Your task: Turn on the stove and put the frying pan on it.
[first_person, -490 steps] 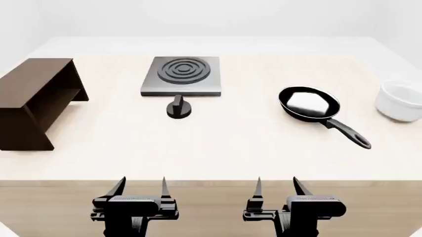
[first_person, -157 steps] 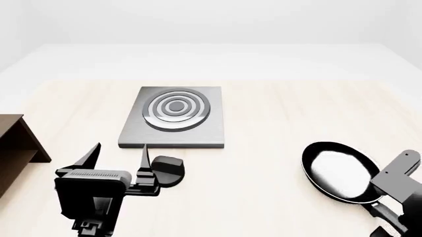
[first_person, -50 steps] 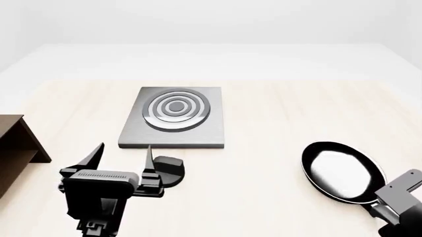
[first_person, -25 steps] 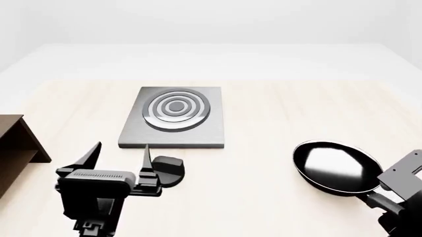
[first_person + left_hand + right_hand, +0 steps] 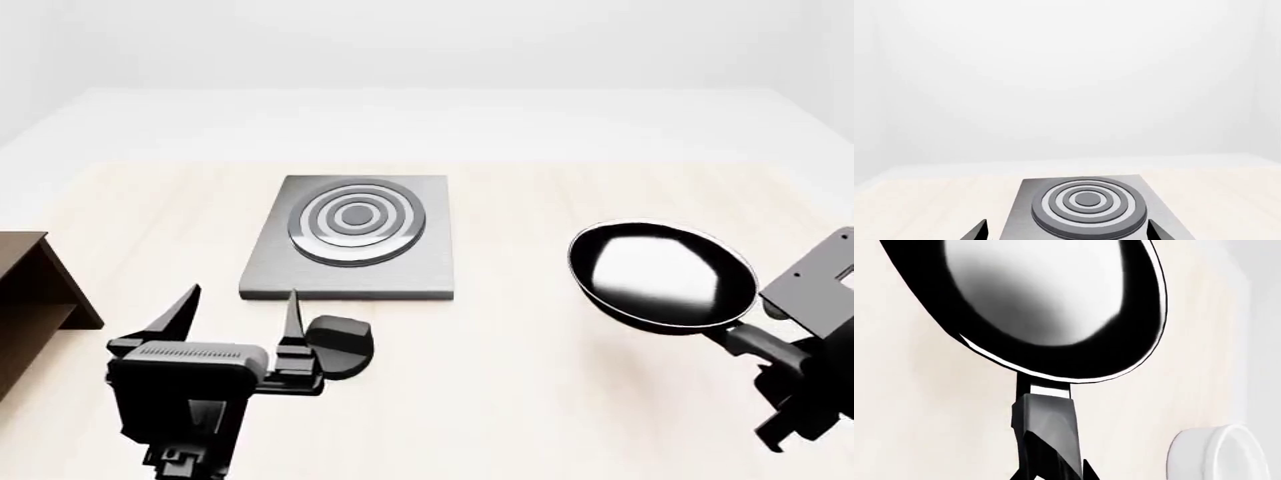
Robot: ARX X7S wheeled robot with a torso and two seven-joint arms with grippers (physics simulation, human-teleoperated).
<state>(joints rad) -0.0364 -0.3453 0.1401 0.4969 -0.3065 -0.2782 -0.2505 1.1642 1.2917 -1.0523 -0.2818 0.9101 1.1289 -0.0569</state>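
Brown wood of a shelf (image 5: 34, 290) shows at the far left of the head view, well apart from the action. Next to the right comes the left gripper (image 5: 238, 318), hanging low over the table (image 5: 534, 400) with its jaws apart and nothing between them; its right fingertip (image 5: 290, 308) is just beside the small black knob (image 5: 340, 345), but I cannot tell if it touches it. Behind the knob lies the stove (image 5: 350, 238), a grey slab with burner rings, and its top is bare. Whether it is already switched on cannot be read from the pictures.

Further right, the pan (image 5: 661, 275) seems to be lifted off the table and tilted a little, well apart from the stove. The right gripper (image 5: 781, 365) is at the handle (image 5: 1047, 427); in the right wrist view the handle runs down between the fingers, so I judge it is clamped on it. A white bowl (image 5: 1217, 452) stands at the edge of that view.

The step in hand looks like the carrying of the pan. The next move calls for bringing it left, across to the rings, keeping it level, and lowering it centred. The knob may need a turn from the left gripper.
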